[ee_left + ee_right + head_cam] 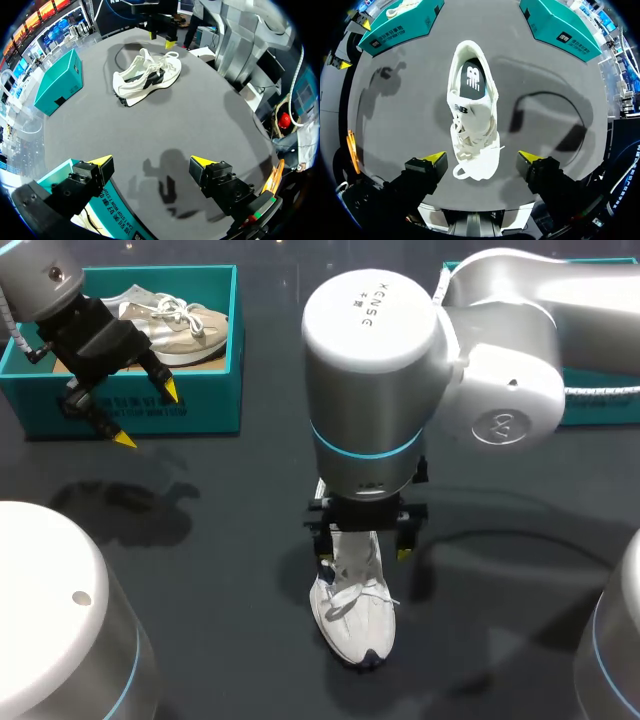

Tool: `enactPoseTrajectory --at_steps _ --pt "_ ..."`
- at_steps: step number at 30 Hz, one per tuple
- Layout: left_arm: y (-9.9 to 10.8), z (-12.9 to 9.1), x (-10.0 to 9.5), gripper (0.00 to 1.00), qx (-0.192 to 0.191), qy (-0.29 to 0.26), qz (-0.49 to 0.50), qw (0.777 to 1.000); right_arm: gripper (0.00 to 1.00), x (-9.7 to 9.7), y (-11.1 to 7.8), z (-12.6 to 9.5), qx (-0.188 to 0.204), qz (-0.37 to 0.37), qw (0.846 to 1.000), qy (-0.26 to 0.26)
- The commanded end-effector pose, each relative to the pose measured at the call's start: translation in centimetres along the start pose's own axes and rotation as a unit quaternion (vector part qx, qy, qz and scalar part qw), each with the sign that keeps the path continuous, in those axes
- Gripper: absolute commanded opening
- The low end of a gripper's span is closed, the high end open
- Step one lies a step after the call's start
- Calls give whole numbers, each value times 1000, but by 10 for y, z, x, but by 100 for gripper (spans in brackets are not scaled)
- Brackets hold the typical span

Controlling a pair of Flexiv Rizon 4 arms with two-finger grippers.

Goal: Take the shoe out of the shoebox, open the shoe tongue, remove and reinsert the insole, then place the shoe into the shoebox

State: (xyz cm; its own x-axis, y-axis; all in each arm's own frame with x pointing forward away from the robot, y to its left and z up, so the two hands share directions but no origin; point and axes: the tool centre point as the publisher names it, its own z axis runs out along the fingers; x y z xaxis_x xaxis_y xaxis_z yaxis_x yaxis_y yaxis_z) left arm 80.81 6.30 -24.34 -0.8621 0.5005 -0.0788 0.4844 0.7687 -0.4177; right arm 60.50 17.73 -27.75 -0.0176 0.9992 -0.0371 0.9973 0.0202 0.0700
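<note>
A white shoe (356, 618) lies on the dark table, its black insole (472, 80) showing in the opening. My right gripper (364, 552) hangs over it, open. Its yellow fingertips (437, 157) stand on either side of the laced front (472, 150), with a gap on each side. The shoe (145, 75) lies to the right of my left gripper (151, 161). That left gripper (148, 415) is open and empty at the front wall of a teal shoebox (200, 412), which holds a beige shoe (170, 325).
A second teal box (600, 405) stands at the back right, partly behind my right arm; it also shows as the teal box (560, 25) and the teal box (57, 82). Bare dark table (220, 570) spreads between the shoebox and the white shoe.
</note>
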Motion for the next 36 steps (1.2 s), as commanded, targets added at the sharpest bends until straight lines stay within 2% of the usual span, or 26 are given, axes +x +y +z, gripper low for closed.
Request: enactPoseTrajectory --at_steps 1,5,15,21,25,36 --pt "0 -1 1 100 -2 0 0 1000 50 4 0 3 -5 -1 1000 -2" --pt "0 -1 1 100 -2 0 0 1000 35 10 9 7 -7 -18 1000 2" --pt "0 -1 1 100 -2 0 0 1000 36 10 31 31 -4 -35 999 14" --pt "0 -1 1 100 -2 0 0 1000 36 5 53 51 -1 -53 998 25" --pt "0 -1 1 100 -2 0 0 1000 37 1 60 62 9 -58 997 40" --pt "0 -1 1 100 -2 0 0 1000 35 10 52 38 -25 -77 997 21"
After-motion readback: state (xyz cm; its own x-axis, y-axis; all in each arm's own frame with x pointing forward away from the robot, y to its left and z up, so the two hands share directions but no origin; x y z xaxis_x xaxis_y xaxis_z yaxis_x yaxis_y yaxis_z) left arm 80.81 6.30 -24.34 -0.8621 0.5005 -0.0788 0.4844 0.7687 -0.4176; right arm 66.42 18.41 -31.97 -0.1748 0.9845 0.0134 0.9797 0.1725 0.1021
